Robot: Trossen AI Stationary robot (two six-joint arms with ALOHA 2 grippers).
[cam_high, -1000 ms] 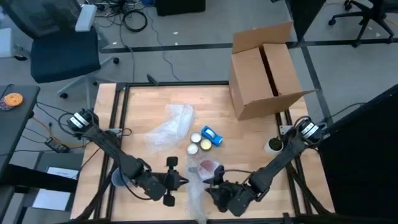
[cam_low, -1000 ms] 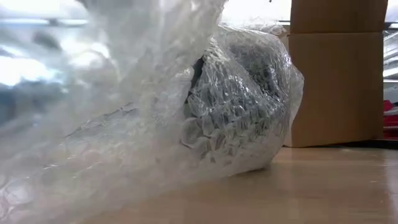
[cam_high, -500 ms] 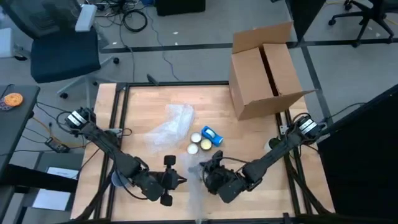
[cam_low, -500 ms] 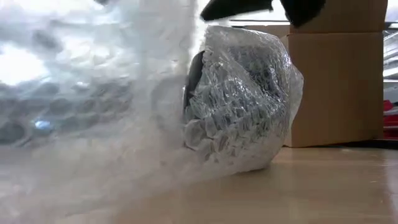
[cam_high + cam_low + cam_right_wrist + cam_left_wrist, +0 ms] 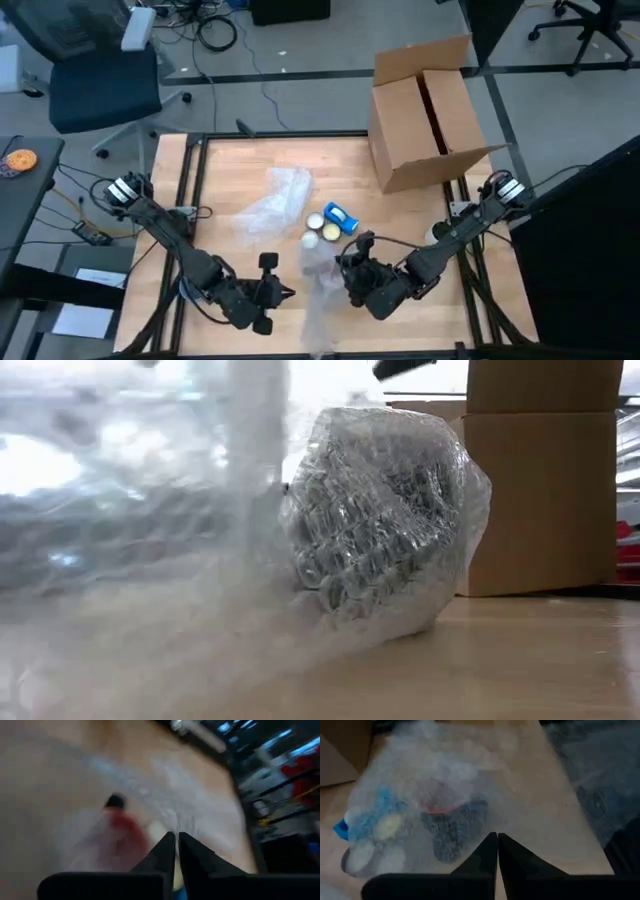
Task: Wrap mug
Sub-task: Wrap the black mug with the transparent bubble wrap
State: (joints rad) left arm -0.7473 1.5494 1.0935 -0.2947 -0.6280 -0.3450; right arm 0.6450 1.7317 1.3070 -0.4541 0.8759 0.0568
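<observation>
The mug (image 5: 380,530) lies near the table's front, bundled in clear bubble wrap (image 5: 318,300) with only a dark shape showing through. A loose tail of the wrap runs toward the near edge. My left gripper (image 5: 285,292) is shut, just left of the bundle. In its wrist view the mug (image 5: 452,827) shows hazily through the sheet. My right gripper (image 5: 350,262) is shut above the bundle's far side and shows as a dark shape (image 5: 405,368) at the top of the low view. My left gripper comes level from the table's left and is shut at the wrap's left edge (image 5: 485,827). The sheet rises slack in front of its camera. How many layers it has, I cannot tell. My right gripper is shut over the mug, its fingers slanting down from the right. No sheet hides its fingertips.
An open cardboard box (image 5: 425,110) stands at the far right. A second crumpled sheet of wrap (image 5: 275,205) lies left of centre. A blue roll and three pale round things (image 5: 332,225) sit just beyond the bundle. A small cup (image 5: 440,235) stands by the right edge.
My right gripper has gone from near the table's front edge toward the far edge, up and over the mug. The dark gap that showed on the mug's left side is now covered. My left gripper has drawn back slightly to the left.
</observation>
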